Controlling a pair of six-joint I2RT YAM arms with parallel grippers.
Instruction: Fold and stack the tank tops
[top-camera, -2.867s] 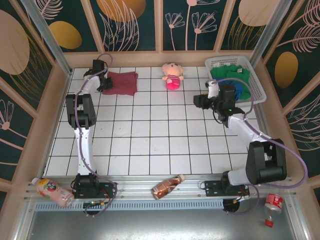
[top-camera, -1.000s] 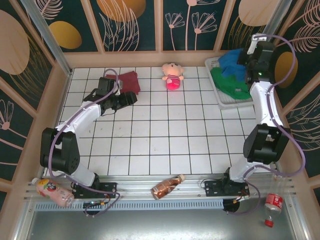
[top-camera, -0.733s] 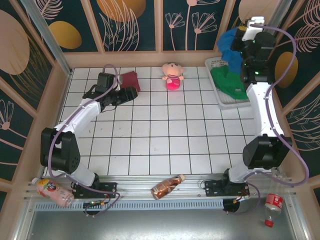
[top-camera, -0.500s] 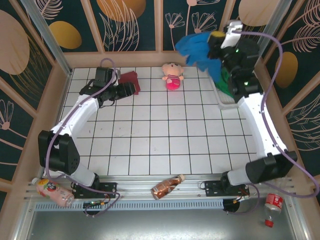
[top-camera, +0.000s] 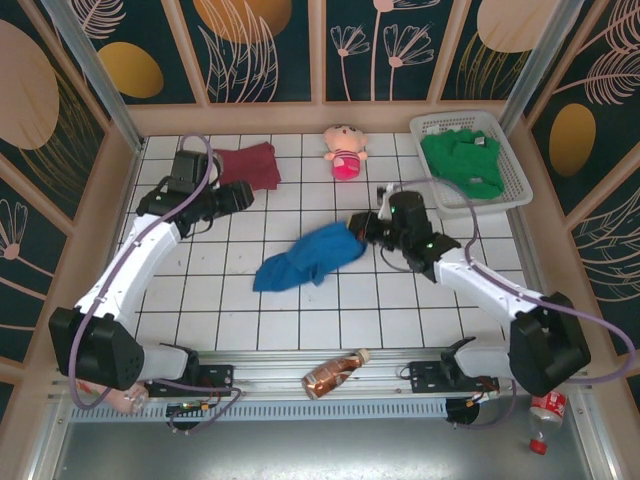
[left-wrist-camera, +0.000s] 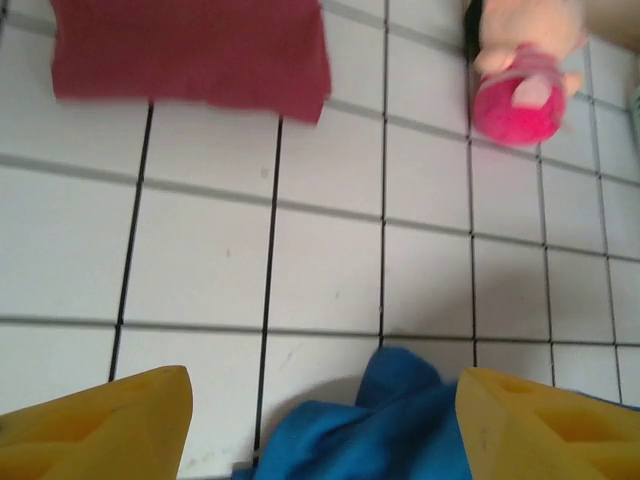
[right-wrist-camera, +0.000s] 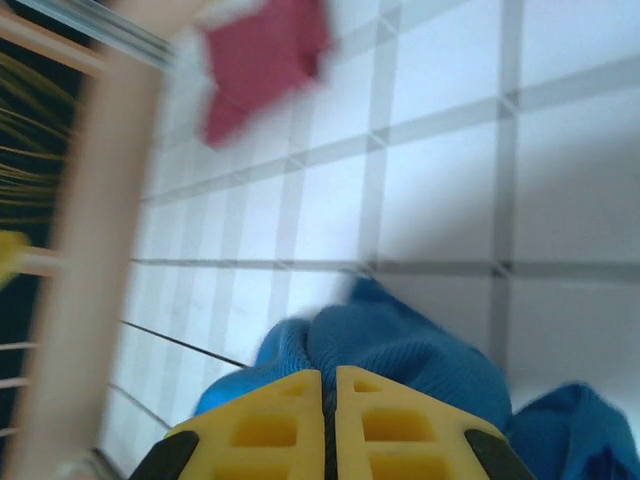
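Tank tops lie in 3 places across the surface (top-camera: 300, 320). The maroon tank top (top-camera: 247, 165) is flat at the far left. The blue tank top (top-camera: 305, 258) is bunched in the middle. The green tank top (top-camera: 462, 160) sits in the basket (top-camera: 520, 172) at the far right, with the doll (top-camera: 345, 152) between maroon and basket along the far edge.

The left fingers (top-camera: 238, 196) hang spread wide and hold nothing, just below the maroon tank top. From them the blue tank top lies between 4 and 5 o'clock, near but apart. In the left wrist view its crumpled edge (left-wrist-camera: 385, 425) shows at 6 o'clock, centred between the 2 yellow tips (left-wrist-camera: 95, 420), so that arm seems already aimed along the cloth.

The blue tank top's long axis runs from 8 o'clock to 2 o'clock. Its free end is at 8 o'clock, toward the left arm, and looks loose and rumpled.

The right fingers (top-camera: 365, 226) are pressed together, pinching the 2 o'clock end of the blue tank top; the right wrist view shows the cloth (right-wrist-camera: 400, 345) bulging just past the closed tips (right-wrist-camera: 270, 430).

My judgement: spreading it flat turns on the left arm reaching the 8 o'clock end, since the right arm has the other end.
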